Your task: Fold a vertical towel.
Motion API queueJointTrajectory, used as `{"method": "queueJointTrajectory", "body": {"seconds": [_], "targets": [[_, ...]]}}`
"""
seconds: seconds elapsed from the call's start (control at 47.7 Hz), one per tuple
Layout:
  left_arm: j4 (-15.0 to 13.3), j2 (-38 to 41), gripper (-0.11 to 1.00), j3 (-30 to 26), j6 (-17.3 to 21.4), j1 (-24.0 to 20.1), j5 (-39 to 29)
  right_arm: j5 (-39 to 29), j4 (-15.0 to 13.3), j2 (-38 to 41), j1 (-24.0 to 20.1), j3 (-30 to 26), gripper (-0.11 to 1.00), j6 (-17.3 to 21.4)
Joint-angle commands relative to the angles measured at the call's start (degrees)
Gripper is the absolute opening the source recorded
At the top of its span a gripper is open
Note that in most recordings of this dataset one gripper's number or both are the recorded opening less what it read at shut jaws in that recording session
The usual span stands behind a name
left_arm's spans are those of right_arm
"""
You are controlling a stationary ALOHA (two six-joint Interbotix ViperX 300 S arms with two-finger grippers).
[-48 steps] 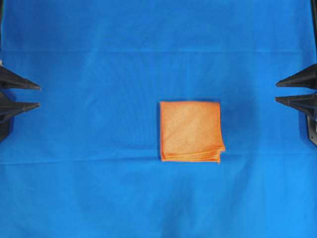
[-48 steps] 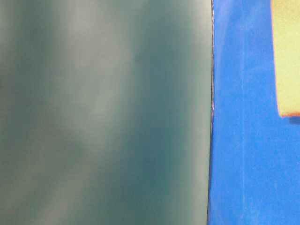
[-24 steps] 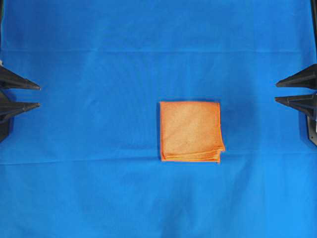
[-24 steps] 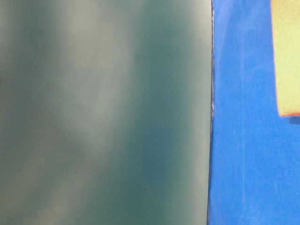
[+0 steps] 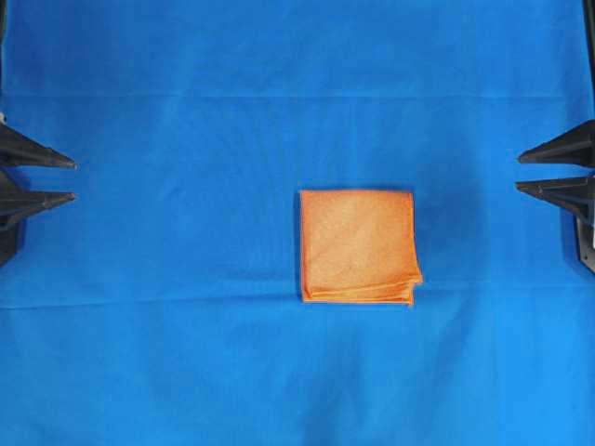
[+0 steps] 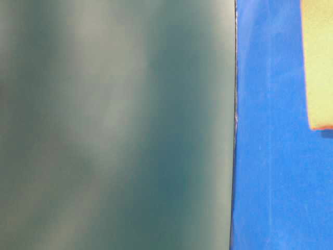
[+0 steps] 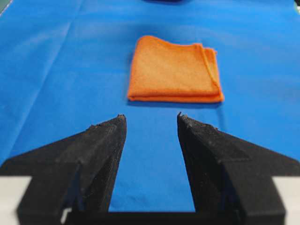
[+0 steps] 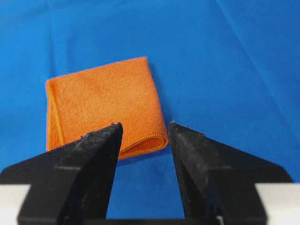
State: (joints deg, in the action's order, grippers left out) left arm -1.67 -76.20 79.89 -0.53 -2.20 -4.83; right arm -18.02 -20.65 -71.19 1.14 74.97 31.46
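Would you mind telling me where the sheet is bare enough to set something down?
Bare blue sheet lies between the left gripper and the towel, also above and below it. The tightest gap is between towel and right gripper.

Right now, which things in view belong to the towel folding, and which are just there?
Belongs to the job:
- small orange microfiber towel, lying folded and layered
- left gripper, open
- right gripper, open

Just there:
- large blue sheet under everything
- blurred grey-green surface filling the table-level view
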Motion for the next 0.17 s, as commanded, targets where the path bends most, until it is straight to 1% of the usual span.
{"method": "queueJointTrajectory", "body": {"seconds": [0.0, 0.147], "targets": [[-0.1, 0.6, 0.46, -0.7, 0.0, -0.2, 0.3, 0.2, -0.1, 0.8, 0.0, -0.6, 0.51, 0.1], [-0.1, 0.4, 0.46, -0.8, 0.1, -0.2, 0.0, 0.2, -0.1, 1.0, 0.0, -0.6, 0.51, 0.1]]}}
